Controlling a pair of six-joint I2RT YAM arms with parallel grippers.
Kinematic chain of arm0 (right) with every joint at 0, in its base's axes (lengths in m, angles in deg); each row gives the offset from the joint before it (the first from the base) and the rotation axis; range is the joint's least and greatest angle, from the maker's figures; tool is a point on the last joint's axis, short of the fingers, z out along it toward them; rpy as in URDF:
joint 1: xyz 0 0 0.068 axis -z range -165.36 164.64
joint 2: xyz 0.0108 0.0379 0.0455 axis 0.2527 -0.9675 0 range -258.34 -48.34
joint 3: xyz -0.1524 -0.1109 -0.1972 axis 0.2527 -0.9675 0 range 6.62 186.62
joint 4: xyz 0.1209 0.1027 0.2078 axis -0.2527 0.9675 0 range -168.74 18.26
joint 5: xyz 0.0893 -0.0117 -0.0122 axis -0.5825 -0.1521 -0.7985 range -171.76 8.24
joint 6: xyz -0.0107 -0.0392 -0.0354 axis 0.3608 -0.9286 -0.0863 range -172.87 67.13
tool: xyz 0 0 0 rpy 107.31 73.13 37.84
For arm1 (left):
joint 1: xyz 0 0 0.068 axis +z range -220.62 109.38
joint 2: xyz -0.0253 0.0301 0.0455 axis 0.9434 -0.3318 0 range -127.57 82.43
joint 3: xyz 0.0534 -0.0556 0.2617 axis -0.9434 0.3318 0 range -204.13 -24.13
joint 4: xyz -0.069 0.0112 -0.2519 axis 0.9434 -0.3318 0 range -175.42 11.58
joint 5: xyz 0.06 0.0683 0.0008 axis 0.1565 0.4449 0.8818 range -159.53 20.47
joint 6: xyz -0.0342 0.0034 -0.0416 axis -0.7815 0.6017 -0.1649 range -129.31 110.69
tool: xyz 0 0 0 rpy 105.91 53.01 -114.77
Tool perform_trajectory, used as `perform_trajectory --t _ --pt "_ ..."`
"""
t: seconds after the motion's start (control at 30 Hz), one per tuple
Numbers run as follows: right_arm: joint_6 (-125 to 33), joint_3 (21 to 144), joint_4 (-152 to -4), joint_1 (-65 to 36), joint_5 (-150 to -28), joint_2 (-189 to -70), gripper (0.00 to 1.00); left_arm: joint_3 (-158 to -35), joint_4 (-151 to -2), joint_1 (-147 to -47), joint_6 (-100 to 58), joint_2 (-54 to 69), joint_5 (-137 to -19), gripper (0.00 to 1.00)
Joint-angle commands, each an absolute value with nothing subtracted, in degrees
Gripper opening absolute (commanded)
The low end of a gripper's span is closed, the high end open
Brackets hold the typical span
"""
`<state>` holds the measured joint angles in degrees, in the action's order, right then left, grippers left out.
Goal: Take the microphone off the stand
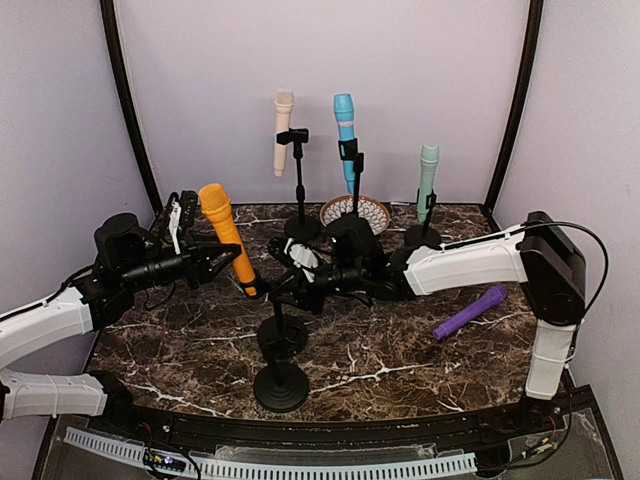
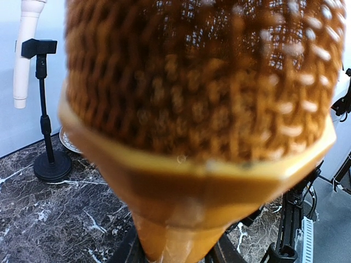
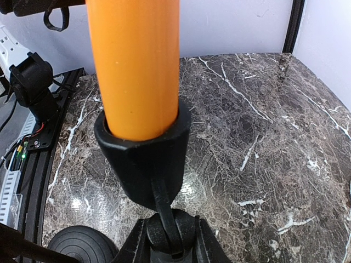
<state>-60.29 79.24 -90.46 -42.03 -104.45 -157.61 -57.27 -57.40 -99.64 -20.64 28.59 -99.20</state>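
Observation:
An orange microphone (image 1: 228,238) leans to the left with its lower end seated in the black clip (image 1: 258,290) of a stand. My left gripper (image 1: 220,262) is shut on the microphone's body; in the left wrist view its mesh head (image 2: 203,76) fills the frame and the body runs down between my fingers (image 2: 123,249). My right gripper (image 1: 292,285) is shut on the stand's joint just under the clip. The right wrist view shows the orange body (image 3: 134,66) inside the clip (image 3: 143,159) and the joint (image 3: 170,233) between the jaws.
Two black round stand bases (image 1: 281,386) (image 1: 283,335) sit below the grippers. At the back stand a cream microphone (image 1: 284,130), a blue one (image 1: 345,125) and a mint one (image 1: 428,180). A patterned bowl (image 1: 355,212) sits behind. A purple microphone (image 1: 470,312) lies on the right.

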Motion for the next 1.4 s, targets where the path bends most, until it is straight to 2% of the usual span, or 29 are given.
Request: perform_trajectory --t 0.0,0.93,0.97,1.1,1.13,1.23,1.37 --pt "-60.7 76.5 -83.6 -41.6 -101.6 -159.3 0.0 -60.9 -45.7 -99.0 -23.4 31.9 -102.1 0.0" --pt "-58.5 76.5 -84.8 -41.2 -102.3 -158.2 0.0 -67.4 -52.0 -98.2 -19.4 32.5 -101.8 0.0" --pt "-57.9 76.7 -85.0 -41.0 -103.0 -157.7 0.05 -67.6 -52.6 -98.2 -19.3 32.4 -101.3 0.0" --pt "-54.7 77.2 -87.0 -40.1 -106.1 -154.3 0.59 -68.7 -55.8 -98.2 -19.1 31.7 -100.3 0.0" --pt "-53.8 77.2 -87.8 -39.8 -107.1 -153.2 0.68 -69.0 -56.3 -98.2 -19.2 31.3 -100.4 0.0" --pt "-51.8 77.5 -89.1 -38.6 -109.7 -149.7 0.84 -70.2 -56.5 -98.2 -19.5 29.5 -102.4 0.0" --pt "-48.7 76.6 -89.8 -36.5 -111.1 -143.5 0.95 -72.8 -58.0 -98.3 -18.7 26.4 -107.4 0.0"
